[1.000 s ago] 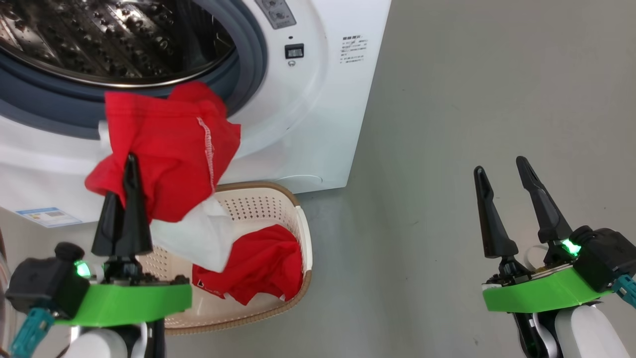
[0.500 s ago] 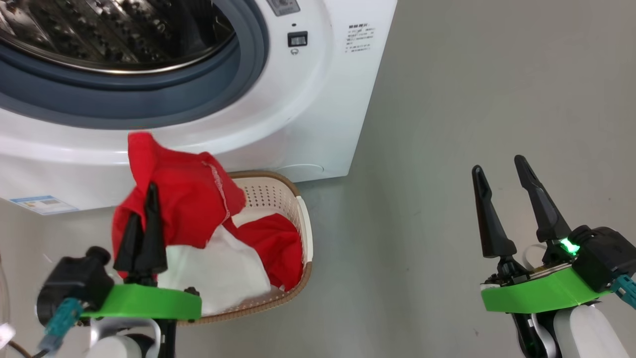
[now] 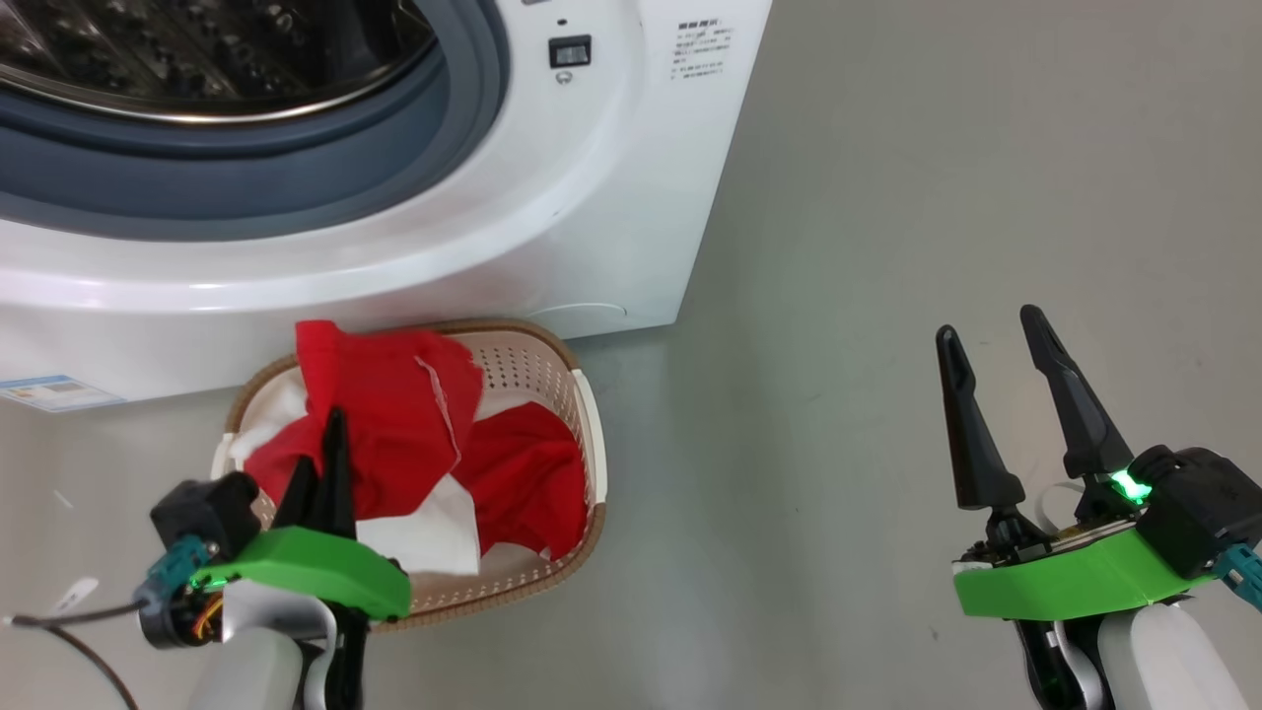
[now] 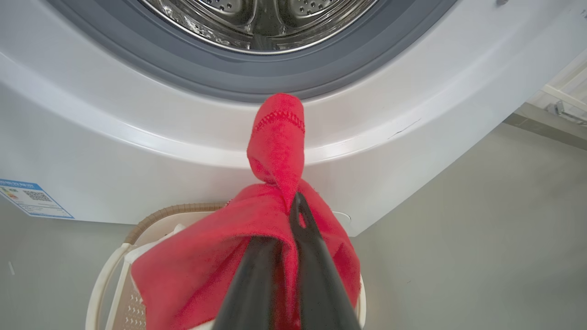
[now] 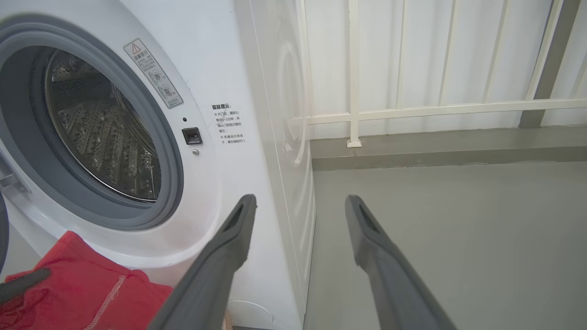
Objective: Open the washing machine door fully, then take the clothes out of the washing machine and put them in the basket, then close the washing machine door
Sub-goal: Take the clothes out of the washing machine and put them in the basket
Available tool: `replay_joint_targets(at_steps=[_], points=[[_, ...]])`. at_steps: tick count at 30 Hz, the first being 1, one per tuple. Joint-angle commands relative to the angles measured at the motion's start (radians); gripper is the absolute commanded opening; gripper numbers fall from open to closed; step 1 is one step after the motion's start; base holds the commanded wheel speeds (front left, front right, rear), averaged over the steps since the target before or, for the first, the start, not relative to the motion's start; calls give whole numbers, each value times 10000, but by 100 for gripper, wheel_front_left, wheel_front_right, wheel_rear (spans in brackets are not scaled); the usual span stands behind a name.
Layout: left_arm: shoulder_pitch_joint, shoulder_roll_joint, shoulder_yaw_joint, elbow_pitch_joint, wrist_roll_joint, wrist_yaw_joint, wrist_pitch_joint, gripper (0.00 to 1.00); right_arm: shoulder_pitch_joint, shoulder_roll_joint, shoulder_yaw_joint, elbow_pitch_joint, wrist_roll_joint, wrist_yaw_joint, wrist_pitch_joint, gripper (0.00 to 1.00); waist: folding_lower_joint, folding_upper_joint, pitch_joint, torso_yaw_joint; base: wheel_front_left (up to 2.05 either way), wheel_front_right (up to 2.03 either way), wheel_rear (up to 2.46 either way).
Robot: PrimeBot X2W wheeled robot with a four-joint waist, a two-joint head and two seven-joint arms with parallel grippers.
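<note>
Basket (image 3: pixel 595 463) lies straight below the left gripper (image 3: pixel 322 442), on the floor (image 3: pixel 887 296) just in front of the washing machine (image 3: pixel 611 197). That gripper is pinched tight on a red piece of the clothes (image 3: pixel 394 414), which hangs from its fingers and drapes onto the red and white pieces lying in the basket. The coming release therefore seems to need only a drop downward, though the cloth's upper fold stands near the basket's back rim. The right gripper (image 3: pixel 989 327) hovers spread wide and empty, well apart to the right, so the left arm is plainly the nearer one.
</note>
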Motion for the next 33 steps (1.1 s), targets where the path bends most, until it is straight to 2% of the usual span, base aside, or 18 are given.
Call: replay_joint_targets(at_steps=[1, 8, 18, 33], points=[[-360, 123, 334, 191, -113, -155, -140, 0, -158, -73, 262, -305, 95, 48, -61, 100, 0, 0, 120, -66, 0, 0, 0], [-1259, 17, 260, 2406, -283, -651, -260, 0, -270, -73, 256, -360, 119, 48, -61, 100, 0, 0, 477, -170, 0, 0, 0], [-2436, -15, 206, 5100, -313, -1033, -373, 0, -505, -73, 394, -425, 159, 48, -61, 100, 0, 0, 1097, -425, 0, 0, 0], [-3703, -140, 284, 7780, -611, -1409, -365, 0, -877, -73, 429, -505, 223, 48, -61, 100, 0, 0, 1946, -606, 0, 0, 0]])
